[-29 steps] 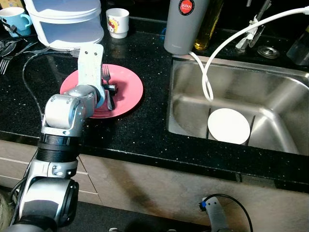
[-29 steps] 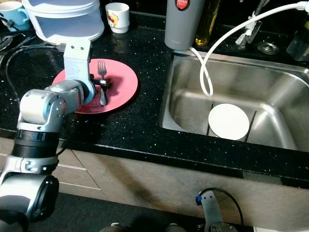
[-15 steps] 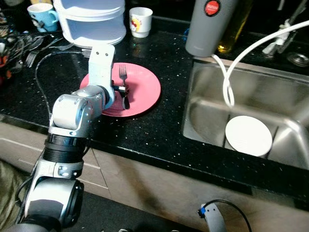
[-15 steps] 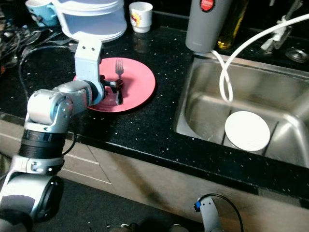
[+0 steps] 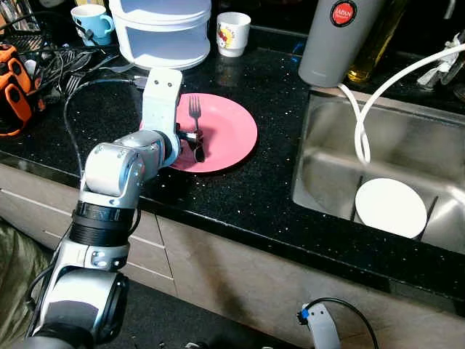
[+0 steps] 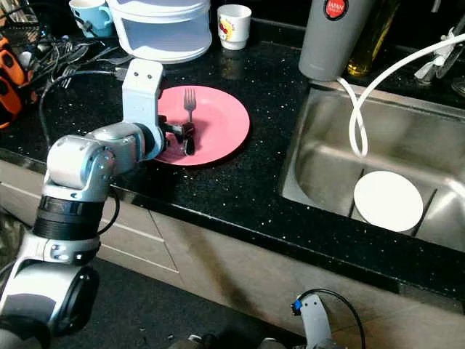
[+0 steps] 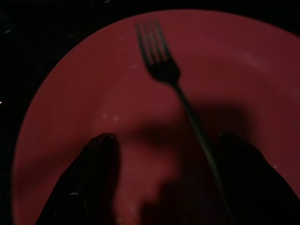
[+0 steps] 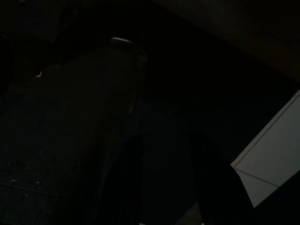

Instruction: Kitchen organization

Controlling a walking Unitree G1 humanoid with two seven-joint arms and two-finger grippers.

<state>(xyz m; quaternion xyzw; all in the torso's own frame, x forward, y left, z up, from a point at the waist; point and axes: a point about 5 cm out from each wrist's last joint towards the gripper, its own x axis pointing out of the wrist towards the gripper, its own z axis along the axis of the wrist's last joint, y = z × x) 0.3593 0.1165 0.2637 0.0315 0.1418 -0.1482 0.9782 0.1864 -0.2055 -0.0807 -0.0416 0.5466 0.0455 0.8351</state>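
Observation:
A pink plate [image 5: 234, 132] lies on the black counter [image 5: 240, 196], left of the sink. On it rests a metal fork [image 5: 194, 112], tines pointing to the back. My left gripper [image 5: 197, 143] hovers low over the plate's near part, at the fork's handle. In the left wrist view the fork [image 7: 158, 54] runs back between the two black fingers [image 7: 100, 149], which stand well apart, so the gripper is open. The handle passes closer to one finger. My right arm [image 5: 320, 329] hangs idle below the counter edge; its wrist view is nearly black.
The steel sink [image 5: 330, 156] on the right holds a white plate [image 5: 390, 206] and a white hose [image 5: 361, 131]. A grey flask [image 5: 338, 40], white cup [image 5: 232, 33], white stacked container [image 5: 163, 33] and blue mug [image 5: 92, 19] stand at the back. Orange tool [image 5: 16, 94] and cutlery sit far left.
The camera has shifted, so the whole scene sits further right and the orange tool has come into view. My left gripper stays open at the fork over the pink plate.

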